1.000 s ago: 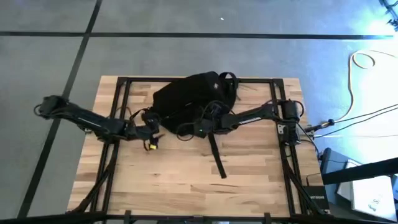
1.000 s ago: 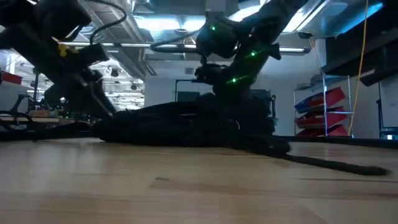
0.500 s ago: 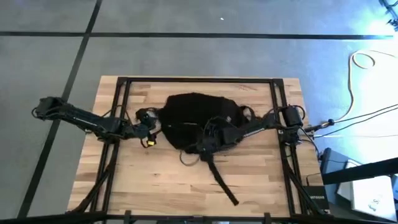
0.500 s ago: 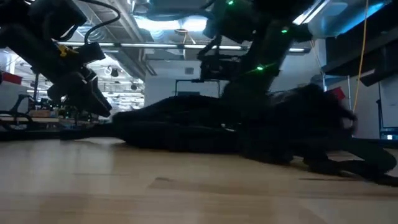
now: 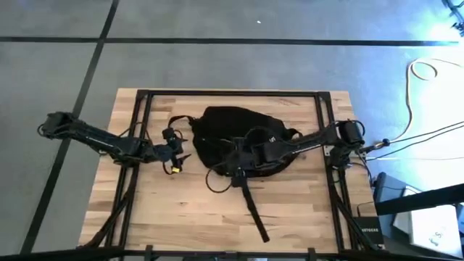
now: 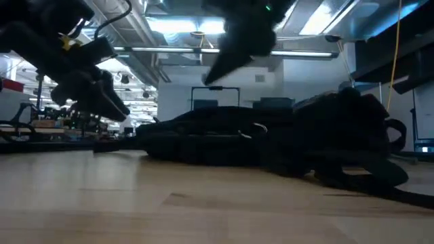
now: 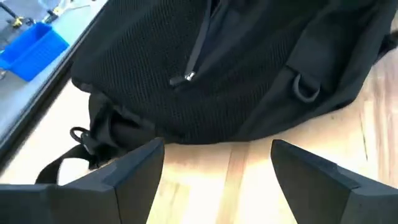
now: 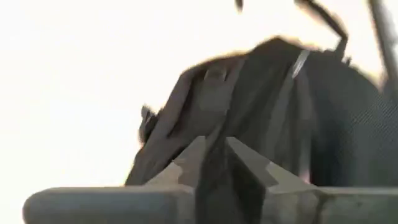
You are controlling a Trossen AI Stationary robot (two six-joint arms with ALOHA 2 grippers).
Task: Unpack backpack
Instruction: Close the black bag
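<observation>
Seen from its wrist, the right hand [image 8: 214,163] seems empty, hovering above the backpack [image 5: 235,138]; overhead hides this. Left hand [image 7: 214,171] gapes, empty, beside it.

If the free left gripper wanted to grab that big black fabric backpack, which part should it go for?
Probably the thin zipper pull cord lying on the black fabric backpack, or the strap loop at its near corner. Both stand clear of the bulky body, which looks too broad for the fingers. The left gripper, open just short of the bag on the table, could come straight in from that side.
</observation>
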